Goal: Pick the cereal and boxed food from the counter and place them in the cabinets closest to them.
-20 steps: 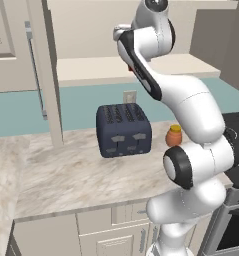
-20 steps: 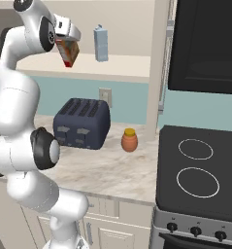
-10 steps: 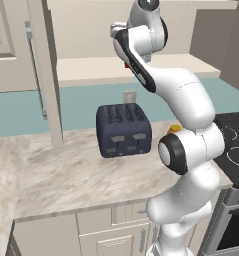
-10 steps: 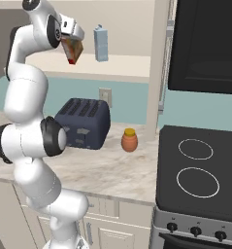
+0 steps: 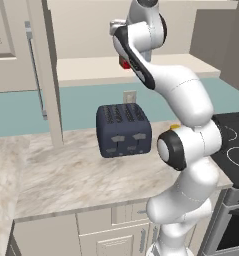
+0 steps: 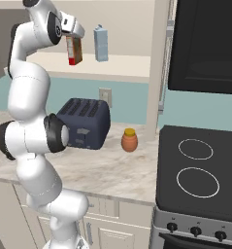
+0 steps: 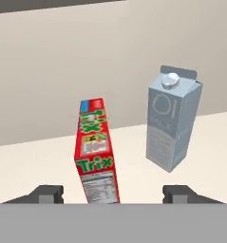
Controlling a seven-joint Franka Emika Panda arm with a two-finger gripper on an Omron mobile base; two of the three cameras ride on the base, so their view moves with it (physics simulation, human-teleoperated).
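Cereal box standing on the cabinet shelf, dead ahead of a wide claw

In the hand view the flat red cardboard cereal box with its printed green and white panel [image 7: 95,152] stands upright on the plain cream shelf of the wall cabinet [image 7: 34,161], its long axis vertical, narrow printed face toward the camera, centred between the two dark finger tips; the claw [image 7: 115,194] is spread wide, each tip well clear of the box's sides, so I judge the box released, and a straight pull-back should clear it. To its right, near but apart, stands a pale blue gable-top carton with a round cap [image 7: 173,126], smooth and matte. From the right base view the box [image 6: 74,50] sits just beyond the claw, above the dark blue four-slot toaster [image 6: 84,122] on the marbled beige stone desk [image 6: 112,168].
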